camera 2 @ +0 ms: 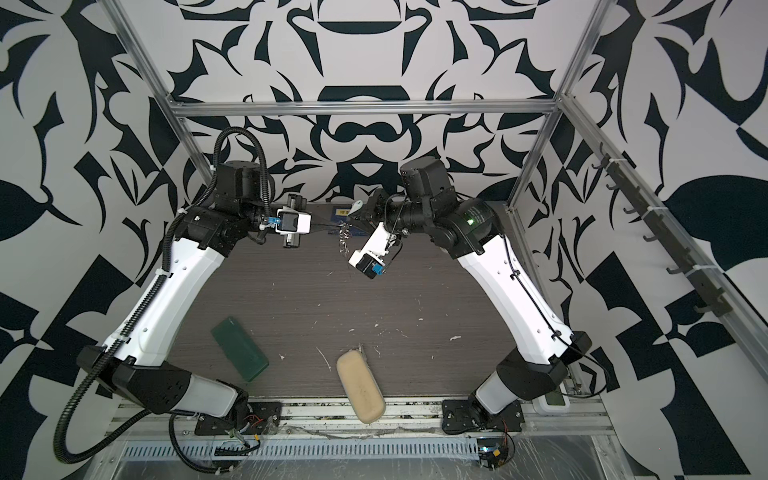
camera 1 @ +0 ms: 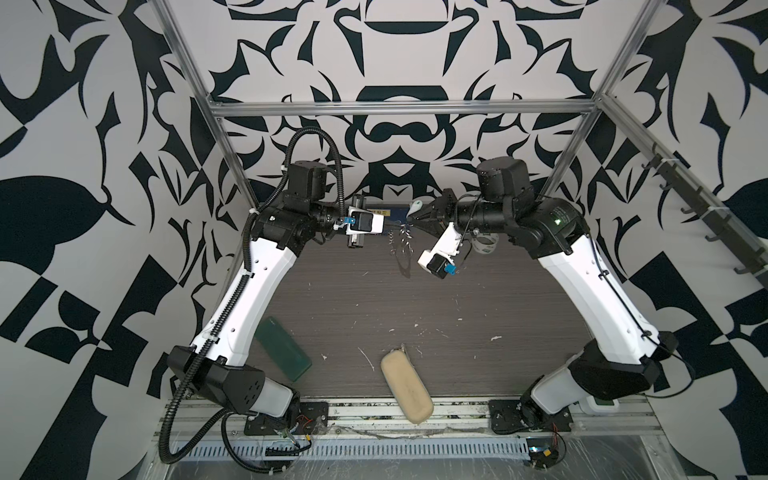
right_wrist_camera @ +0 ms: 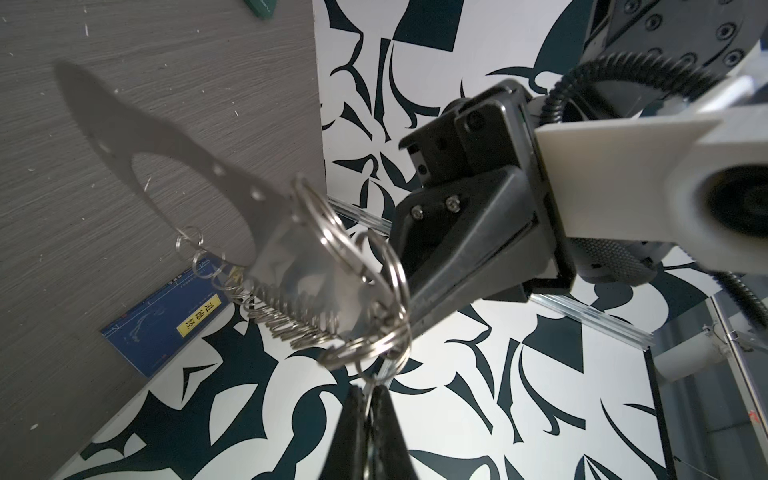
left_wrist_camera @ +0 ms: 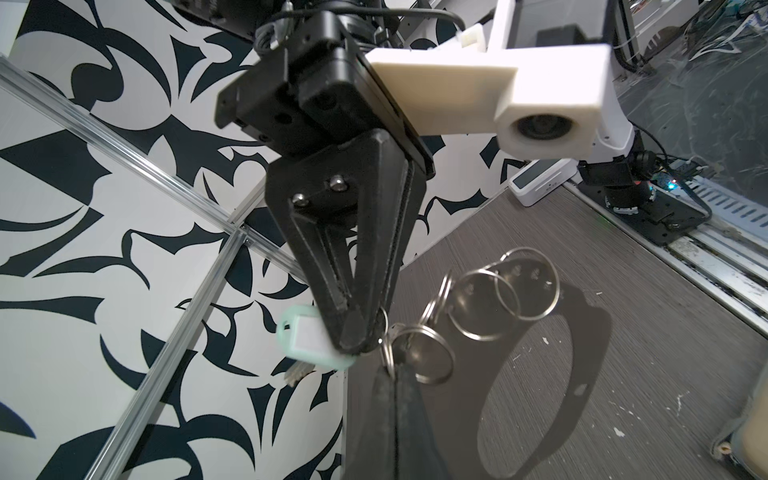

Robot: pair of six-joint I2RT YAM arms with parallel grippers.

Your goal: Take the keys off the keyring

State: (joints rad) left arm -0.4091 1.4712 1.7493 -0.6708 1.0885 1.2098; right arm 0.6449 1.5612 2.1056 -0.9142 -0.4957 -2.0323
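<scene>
at 12 o'clock over the surface (camera 1: 374, 299) we see both pincers meeting tip to tip in the air. left pincer (left_wrist_camera: 392, 368) is pressed together on a wire ring of the keyring (left_wrist_camera: 478, 309). right pincer (right_wrist_camera: 368, 388) is pinching another ring of it. the key (left_wrist_camera: 309, 343), with its pale head, sits right against the right tips. small chain rings dangle under the grip. tan case (camera 1: 407, 382) lies at 6 o'clock, green case (camera 1: 282, 349) at 7 o'clock.
</scene>
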